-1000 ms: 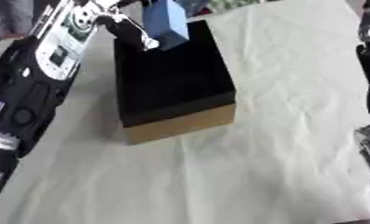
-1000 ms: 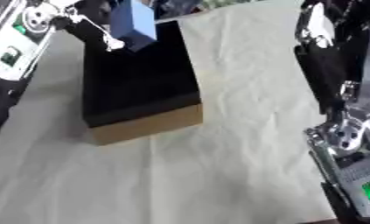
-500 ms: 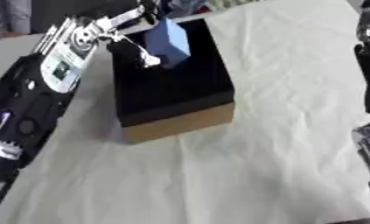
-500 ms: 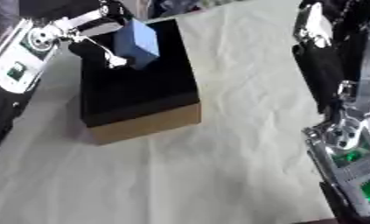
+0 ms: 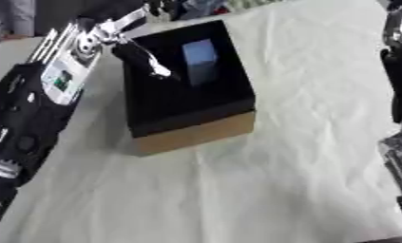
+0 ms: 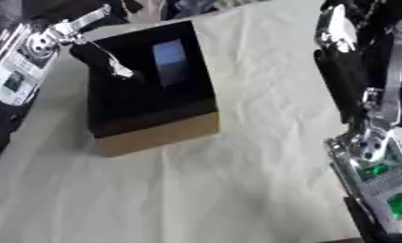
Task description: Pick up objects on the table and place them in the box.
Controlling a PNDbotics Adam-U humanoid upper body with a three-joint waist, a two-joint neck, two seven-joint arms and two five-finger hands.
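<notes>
Near side of the box (image 5: pixel 196 135): bare cloth (image 5: pixel 262 190), wide room for moving; the right arm (image 6: pixel 378 142) stands to its right, hand in view. Inside the box, toward its far right wall: the block (image 5: pixel 200 60), upright, apparently rigid and light, best taken by its two flat faces. Just left of the block: the left hand (image 5: pixel 141 54), fingers spread, apart from it. The box's tall rim is the edge to clear.
</notes>
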